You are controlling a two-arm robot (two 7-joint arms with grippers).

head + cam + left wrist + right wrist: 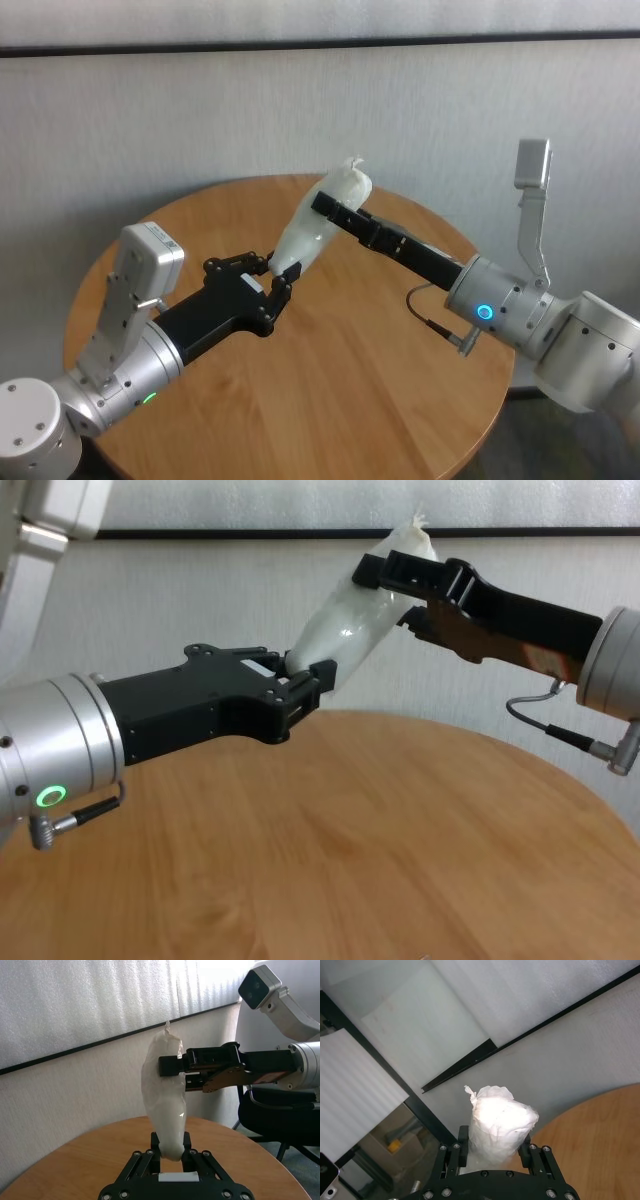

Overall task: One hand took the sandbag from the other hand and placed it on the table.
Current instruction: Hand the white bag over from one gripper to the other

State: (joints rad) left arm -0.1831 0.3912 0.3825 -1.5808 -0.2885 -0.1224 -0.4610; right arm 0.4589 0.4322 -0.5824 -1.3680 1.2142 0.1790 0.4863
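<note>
The sandbag is a plump white pouch held tilted in the air above the round wooden table, its twisted tip pointing up. My left gripper, with the green ring light, is shut on its lower end. My right gripper, with the blue ring light, is shut across its upper part just below the tip. The left wrist view shows the sandbag rising from my left gripper, with the right gripper clamped on it higher up. In the right wrist view the sandbag sits between my right gripper's fingers.
A pale wall with a black rail runs behind the table. A black office chair stands past the table's edge on my right. The right arm's grey link stands upright. The table top lies below both arms.
</note>
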